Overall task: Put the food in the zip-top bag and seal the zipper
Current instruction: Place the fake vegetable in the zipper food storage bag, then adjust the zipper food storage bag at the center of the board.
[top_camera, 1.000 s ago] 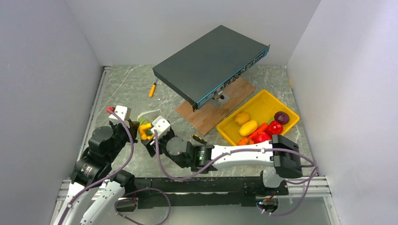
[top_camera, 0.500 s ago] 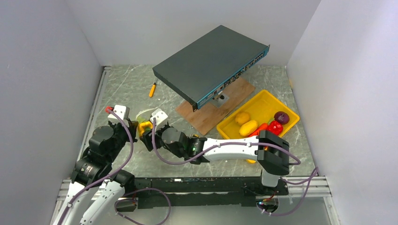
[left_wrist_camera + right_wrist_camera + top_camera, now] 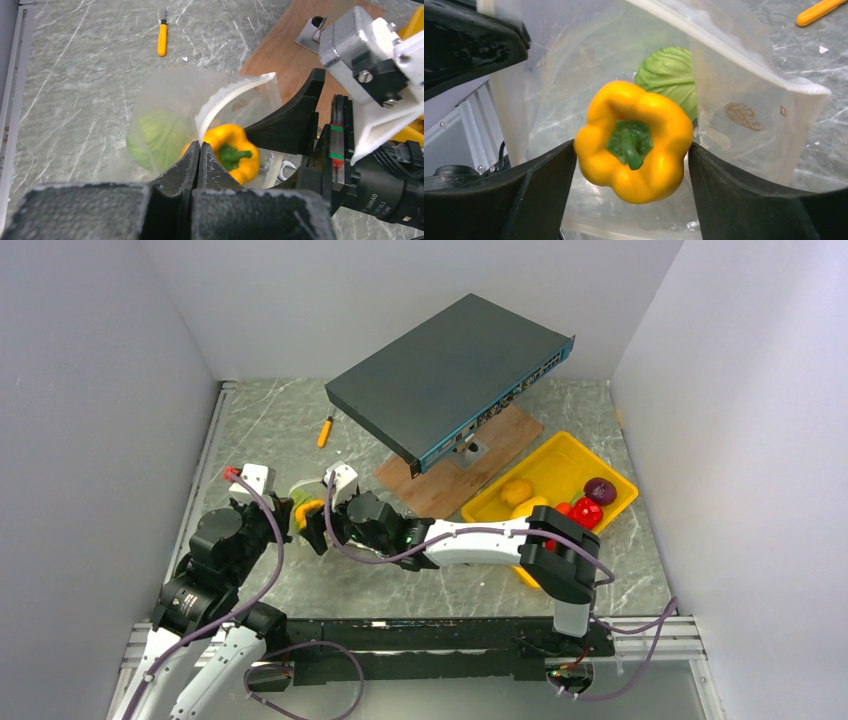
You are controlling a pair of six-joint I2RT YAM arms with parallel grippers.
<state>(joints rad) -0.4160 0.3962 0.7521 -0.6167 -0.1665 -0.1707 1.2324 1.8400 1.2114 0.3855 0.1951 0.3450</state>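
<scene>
The left gripper (image 3: 199,154) is pinched shut on the near lip of the zip-top bag (image 3: 165,95), cabbage (image 3: 156,137) already inside; if that thin film slips, the mouth may sag closed. The right gripper (image 3: 631,150) releases the yellow pepper (image 3: 634,135) at the opening, where it could snag the zipper (image 3: 235,90) or tumble outside.

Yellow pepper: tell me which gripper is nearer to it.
Right. The right gripper is letting go of the yellow pepper at the mouth of the zip-top bag; the left gripper pinches the bag's rim just beside it.
</scene>
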